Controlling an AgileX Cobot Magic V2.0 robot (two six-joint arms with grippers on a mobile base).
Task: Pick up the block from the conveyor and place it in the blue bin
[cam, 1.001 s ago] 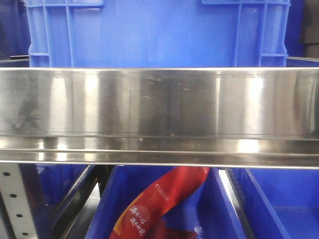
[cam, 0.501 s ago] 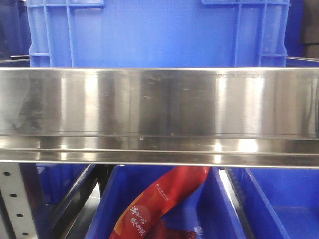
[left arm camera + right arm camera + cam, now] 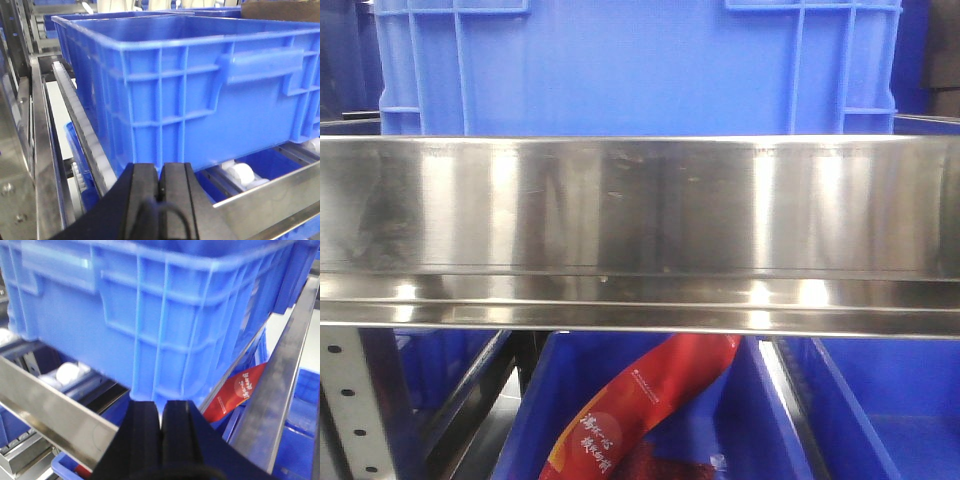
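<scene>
A large blue bin [image 3: 630,65] stands on a roller rack behind a steel rail [image 3: 640,210]. In the left wrist view the blue bin [image 3: 200,90] fills the frame just beyond my left gripper [image 3: 161,172], whose black jaws are shut with nothing between them. My right gripper [image 3: 161,410] is also shut and empty, just below a lower corner of the blue bin [image 3: 165,315]. No block shows in any view, and the conveyor is out of view.
A red printed packet [image 3: 640,400] lies in a lower blue crate [image 3: 880,400] under the rail; the red packet [image 3: 235,390] also shows in the right wrist view. White rollers [image 3: 242,172] run under the bin. Steel rails [image 3: 55,410] cross in front of both grippers.
</scene>
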